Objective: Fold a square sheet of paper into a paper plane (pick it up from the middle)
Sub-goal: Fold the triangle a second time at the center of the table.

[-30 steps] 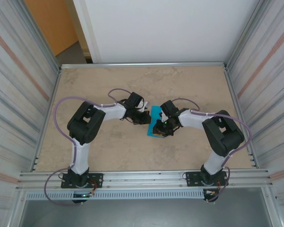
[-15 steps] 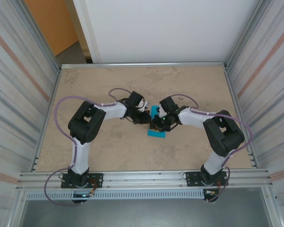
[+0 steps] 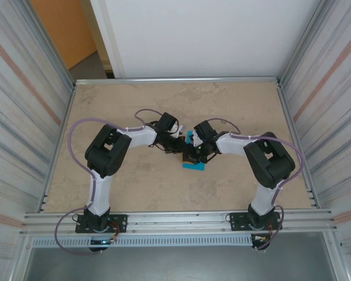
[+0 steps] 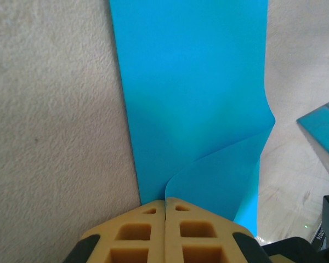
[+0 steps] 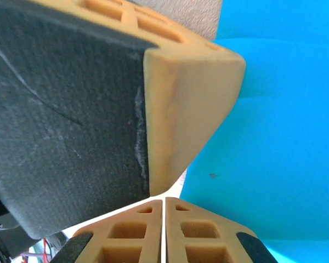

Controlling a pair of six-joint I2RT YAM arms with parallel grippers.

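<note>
The square sheet of paper (image 3: pixel 194 166) is teal-blue, folded narrow, and lies mid-table between the two arms. In the left wrist view the sheet (image 4: pixel 192 82) stretches away from my left gripper (image 4: pixel 165 200), and a curled flap rises right out of the seam between the shut jaws. My left gripper (image 3: pixel 184 149) is shut on that near edge. My right gripper (image 5: pixel 164 199) is shut with nothing visible between its jaws. It sits tip to tip against the left gripper's tan finger (image 5: pixel 181 109), with the paper (image 5: pixel 274 137) just to its right. Both grippers cover most of the sheet from above.
The beige tabletop (image 3: pixel 134 105) is walled by metal rails, with corrugated panels at both sides and a white panel behind. A purple cable (image 3: pixel 82 126) loops off the left arm. The right arm's elbow (image 3: pixel 269 161) bulks to the right of the paper.
My right gripper has closed and slid left over the paper until it meets the left gripper. Less of the sheet shows from above. The left gripper has stayed shut in place.
</note>
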